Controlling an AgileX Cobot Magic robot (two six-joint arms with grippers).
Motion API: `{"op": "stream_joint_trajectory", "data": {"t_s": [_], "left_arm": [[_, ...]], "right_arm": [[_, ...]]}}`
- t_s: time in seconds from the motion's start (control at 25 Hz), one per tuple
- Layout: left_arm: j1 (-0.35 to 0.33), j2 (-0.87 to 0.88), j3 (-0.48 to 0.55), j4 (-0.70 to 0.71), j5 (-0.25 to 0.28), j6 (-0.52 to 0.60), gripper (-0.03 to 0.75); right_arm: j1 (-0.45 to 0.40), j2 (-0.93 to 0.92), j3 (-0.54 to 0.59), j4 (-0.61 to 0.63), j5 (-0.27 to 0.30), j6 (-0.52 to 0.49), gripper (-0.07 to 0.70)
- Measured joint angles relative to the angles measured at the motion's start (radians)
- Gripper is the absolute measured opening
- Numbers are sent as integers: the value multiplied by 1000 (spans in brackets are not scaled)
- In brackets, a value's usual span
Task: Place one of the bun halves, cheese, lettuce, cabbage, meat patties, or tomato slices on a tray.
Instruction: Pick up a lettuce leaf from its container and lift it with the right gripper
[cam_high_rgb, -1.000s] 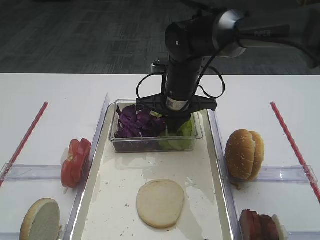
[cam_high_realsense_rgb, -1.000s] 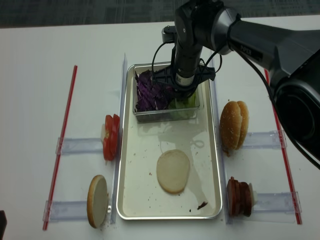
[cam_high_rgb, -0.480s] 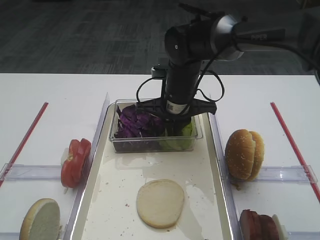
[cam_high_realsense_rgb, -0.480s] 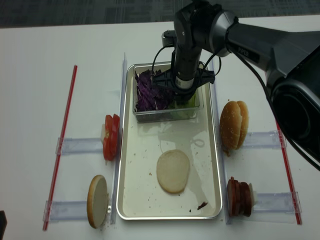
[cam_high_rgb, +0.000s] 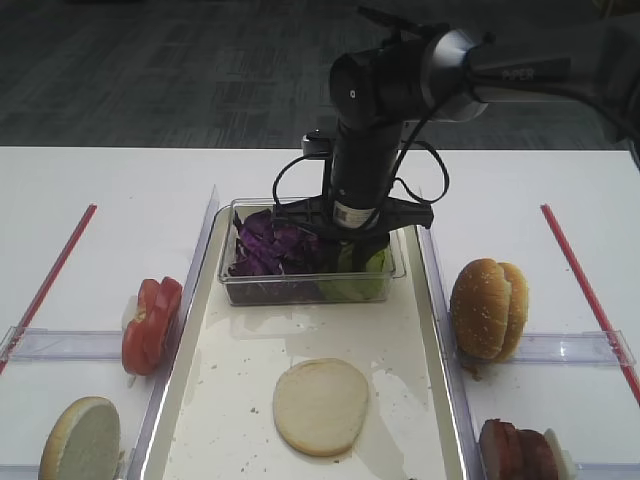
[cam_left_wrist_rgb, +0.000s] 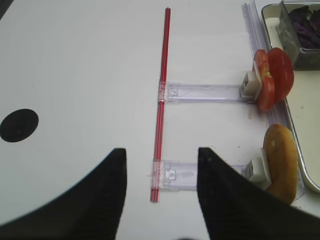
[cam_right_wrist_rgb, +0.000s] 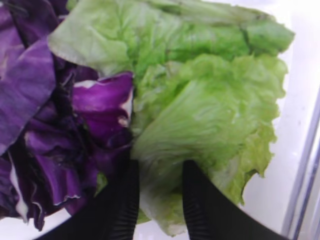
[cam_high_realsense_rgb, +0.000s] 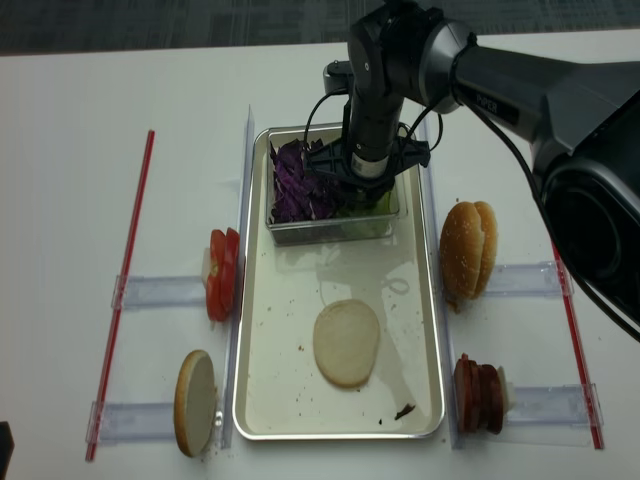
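In the right wrist view my right gripper (cam_right_wrist_rgb: 160, 200) is open, its two black fingers astride the near end of the light-green lettuce (cam_right_wrist_rgb: 200, 100). Purple cabbage (cam_right_wrist_rgb: 45, 125) lies just left of it. Both fill a clear tub (cam_high_rgb: 300, 292) at the far end of the tray (cam_high_rgb: 240, 400). One bun half (cam_high_rgb: 321, 405) lies cut face up on the tray floor. My left gripper (cam_left_wrist_rgb: 161, 190) hangs open over bare table, holding nothing.
Left of the tray stand tomato slices (cam_high_rgb: 150, 322) and another bun half (cam_high_rgb: 80, 440) in clear holders. On the right are bun halves (cam_high_rgb: 488, 308) on edge and meat patties (cam_high_rgb: 515, 450). Red strips (cam_high_realsense_rgb: 125, 290) run along both outer sides.
The right arm has come slightly lower over the tub and its fingers have spread wider around the lettuce. Nothing else has moved.
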Motion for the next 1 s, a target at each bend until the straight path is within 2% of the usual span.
{"op": "stream_joint_trajectory", "data": {"t_s": [0.24,0.6,0.8,1.0], "left_arm": [[0,0,0,0,0,0,302],[0,0,0,0,0,0,302],[0,0,0,0,0,0,302],[0,0,0,0,0,0,302]], "right_arm": [[0,0,0,1,0,0,327],[0,0,0,17,-8,0,394],[0,0,0,19,-9,0,386],[0,0,0,3,7,0,312]]}}
